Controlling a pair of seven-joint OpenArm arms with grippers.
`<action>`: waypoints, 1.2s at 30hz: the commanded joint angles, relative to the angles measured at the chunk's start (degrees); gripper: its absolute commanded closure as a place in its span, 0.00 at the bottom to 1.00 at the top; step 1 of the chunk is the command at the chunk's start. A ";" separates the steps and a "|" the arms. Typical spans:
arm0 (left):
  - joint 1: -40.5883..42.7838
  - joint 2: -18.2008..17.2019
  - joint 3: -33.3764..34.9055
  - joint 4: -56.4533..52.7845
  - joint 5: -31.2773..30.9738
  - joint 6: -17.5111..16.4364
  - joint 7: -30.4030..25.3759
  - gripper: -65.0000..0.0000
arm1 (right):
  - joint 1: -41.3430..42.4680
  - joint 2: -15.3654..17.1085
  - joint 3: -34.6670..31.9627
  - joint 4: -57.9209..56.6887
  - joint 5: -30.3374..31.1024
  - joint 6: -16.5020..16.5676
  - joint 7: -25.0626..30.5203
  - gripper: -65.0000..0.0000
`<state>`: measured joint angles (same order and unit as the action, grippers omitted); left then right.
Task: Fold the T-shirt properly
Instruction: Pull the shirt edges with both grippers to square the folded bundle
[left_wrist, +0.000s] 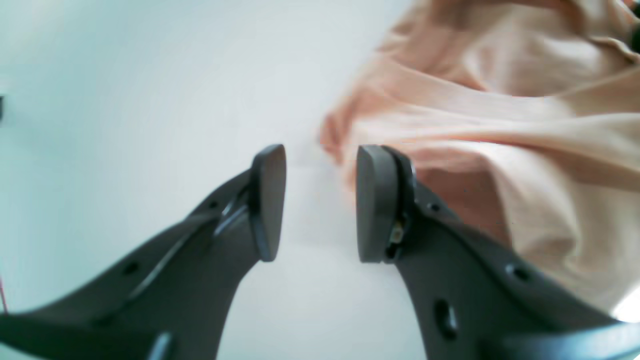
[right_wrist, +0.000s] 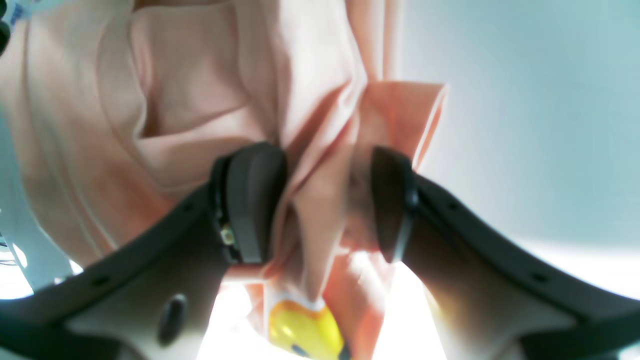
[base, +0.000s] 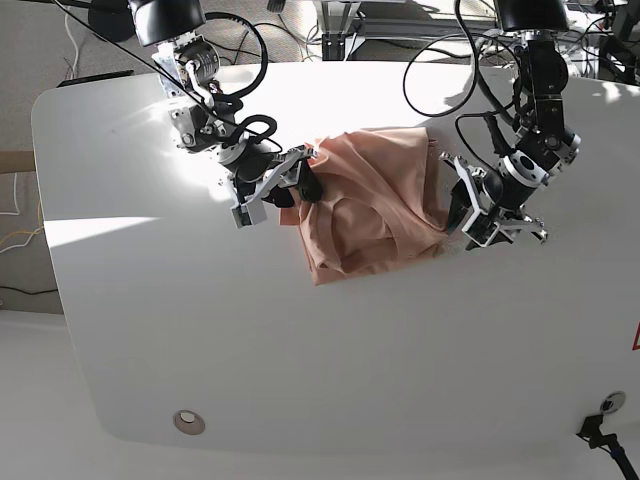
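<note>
The salmon-pink T-shirt lies crumpled in a rough heap on the white table. My right gripper is at the shirt's left edge in the base view. In the right wrist view, its jaws stand apart with a bunched fold of the T-shirt between the pads. My left gripper is at the shirt's right edge. In the left wrist view, it is open and empty over bare table, and the T-shirt's edge lies just past the right fingertip.
Black cables hang near both arms at the back of the table. A round hole sits near the front left edge. A yellow shape shows under the cloth near the right gripper's base; I cannot tell what it is.
</note>
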<state>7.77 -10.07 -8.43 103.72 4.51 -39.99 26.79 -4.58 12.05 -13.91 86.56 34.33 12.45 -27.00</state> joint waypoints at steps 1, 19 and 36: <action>-0.43 -0.09 -0.76 0.76 -0.78 -0.01 -0.98 0.68 | 0.58 0.03 0.15 0.86 0.00 0.17 0.32 0.53; -6.93 -0.35 4.43 -15.85 -0.87 -0.01 -1.07 0.38 | 0.49 -0.14 -0.11 0.78 0.00 0.26 0.32 0.53; -15.20 -1.41 4.95 -19.90 3.09 -0.01 -1.51 0.88 | 0.23 -0.14 -0.11 0.78 0.00 0.26 0.32 0.53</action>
<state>-6.07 -11.05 -3.20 83.90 7.53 -40.56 26.52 -4.69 11.75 -14.15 86.56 34.35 12.45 -27.00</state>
